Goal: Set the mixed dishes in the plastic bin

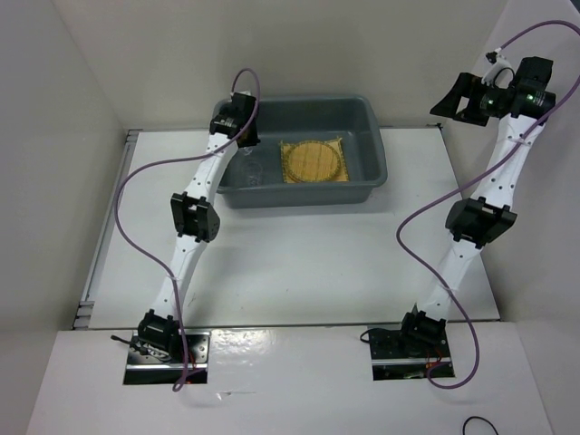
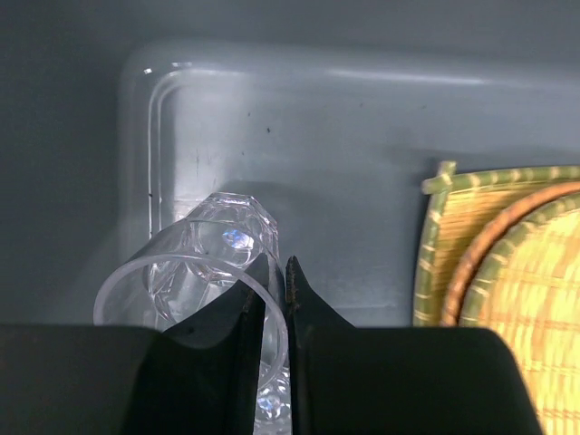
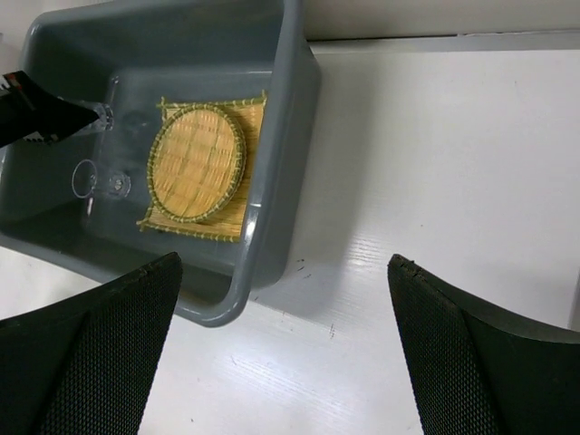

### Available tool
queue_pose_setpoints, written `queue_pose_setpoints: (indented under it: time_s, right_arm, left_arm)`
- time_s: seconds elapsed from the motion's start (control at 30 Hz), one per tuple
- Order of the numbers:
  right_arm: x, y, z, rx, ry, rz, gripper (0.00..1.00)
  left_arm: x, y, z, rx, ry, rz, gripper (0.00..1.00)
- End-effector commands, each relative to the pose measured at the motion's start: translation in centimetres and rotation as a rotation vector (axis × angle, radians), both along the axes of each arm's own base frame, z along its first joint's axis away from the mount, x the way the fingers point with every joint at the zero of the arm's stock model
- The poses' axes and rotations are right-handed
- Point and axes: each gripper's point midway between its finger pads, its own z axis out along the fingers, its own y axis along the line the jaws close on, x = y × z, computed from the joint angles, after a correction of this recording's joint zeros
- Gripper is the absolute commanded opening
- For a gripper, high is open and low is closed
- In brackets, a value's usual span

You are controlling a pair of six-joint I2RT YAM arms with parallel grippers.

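The dark grey plastic bin (image 1: 376,168) stands at the table's far middle. In it lies the yellow bamboo mat (image 1: 287,148) with the yellow-tan woven disc (image 1: 314,161) on top. The orange-brown disc (image 2: 489,243) shows only as a rim under it. My left gripper (image 2: 281,267) is down inside the bin's left end, shut on the rim of a clear glass cup (image 2: 204,263) that tilts over the bin floor. Another glass cup (image 3: 88,180) lies on the floor near it. My right gripper (image 1: 462,98) is open and empty, raised high off the bin's right side.
The bin's near wall (image 3: 263,208) and corner lie to the left of my right gripper (image 3: 285,263), with white table (image 3: 435,163) to the right. White walls enclose the table on three sides. Purple cables hang along both arms.
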Motion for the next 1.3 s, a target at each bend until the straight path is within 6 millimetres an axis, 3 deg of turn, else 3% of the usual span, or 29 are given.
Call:
queue_pose_setpoints:
  time_s: [0.0, 0.07, 0.43, 0.53, 0.63, 0.67, 0.7, 0.77, 0.8, 0.83, 0.87, 0.9, 0.97, 1.07, 1.1, 1.2, 1.23, 1.27]
  right_arm:
    - [-1.9, 0.5, 4.1, -0.016, -0.079, 0.001, 0.98]
    - [-1.9, 0.5, 4.1, -0.016, -0.079, 0.001, 0.98]
    - [-2.0, 0.4, 4.2, -0.022, -0.076, -0.008, 0.98]
    - [-2.3, 0.5, 4.7, -0.027, -0.086, -0.008, 0.98]
    - [-2.6, 0.6, 5.1, -0.035, -0.091, -0.015, 0.98]
    - [-2.6, 0.3, 5.0, -0.043, -0.087, -0.025, 0.98]
    - [-2.8, 0.5, 5.5, -0.048, -0.097, -0.025, 0.98]
    - [-2.7, 0.2, 4.8, -0.048, -0.075, -0.037, 0.98]
    - [-2.9, 0.0, 5.2, -0.069, -0.085, -0.045, 0.98]
    - [-3.0, -0.2, 5.0, -0.077, -0.073, -0.059, 0.98]
    - [-2.9, -0.4, 4.5, -0.079, -0.057, -0.070, 0.98]
    - [-3.1, -0.7, 4.8, -0.105, -0.064, -0.081, 0.98]
    - [-3.2, -1.1, 4.7, -0.119, -0.054, -0.101, 0.98]
    - [-3.6, -1.7, 4.6, -0.151, -0.041, -0.132, 0.98]
    - [-3.6, -1.5, 4.6, -0.162, -0.037, -0.137, 0.98]
    - [-4.5, -1.9, 4.5, -0.190, -0.011, -0.166, 0.98]
    - [-4.9, -2.0, 4.1, -0.195, 0.010, -0.178, 0.98]
    - [-5.1, -1.9, 4.1, -0.194, 0.015, -0.178, 0.98]
  left_arm:
    - [0.8, -0.2, 1.2, -0.009, -0.050, -0.034, 0.13]
    - [1.2, 0.6, 1.3, -0.031, -0.055, -0.025, 0.14]
    - [1.5, 0.0, 1.8, -0.082, -0.067, -0.058, 0.39]
    - [1.7, 0.8, 3.9, -0.083, -0.110, -0.041, 0.49]
    - [1.5, 1.0, 10.9, -0.106, -0.244, -0.036, 0.67]
    - [1.3, 1.1, 12.9, -0.114, -0.282, -0.037, 0.80]
    - [0.8, 1.9, 16.7, -0.126, -0.347, -0.028, 0.87]
    - [-0.3, 4.2, 20.0, -0.117, -0.383, -0.005, 0.98]
    - [-1.9, 5.7, 23.5, -0.114, -0.424, 0.023, 1.00]
    - [-2.7, 9.0, 24.7, -0.090, -0.428, 0.112, 1.00]
    - [-4.4, 11.0, 24.6, -0.071, -0.376, 0.173, 1.00]
    - [-6.2, 12.7, 26.5, -0.064, -0.389, 0.231, 1.00]
    - [-8.9, 15.7, 26.7, -0.043, -0.337, 0.369, 1.00]
    - [-11.0, 15.8, 23.7, 0.011, -0.221, 0.481, 1.00]
    - [-11.0, 15.0, 20.6, 0.055, -0.122, 0.467, 1.00]
    - [-12.2, 12.3, 17.9, 0.187, -0.050, 0.490, 1.00]
    - [-12.6, 11.8, 15.1, 0.254, 0.016, 0.482, 1.00]
    - [-13.5, 10.5, 15.5, 0.280, 0.006, 0.462, 1.00]
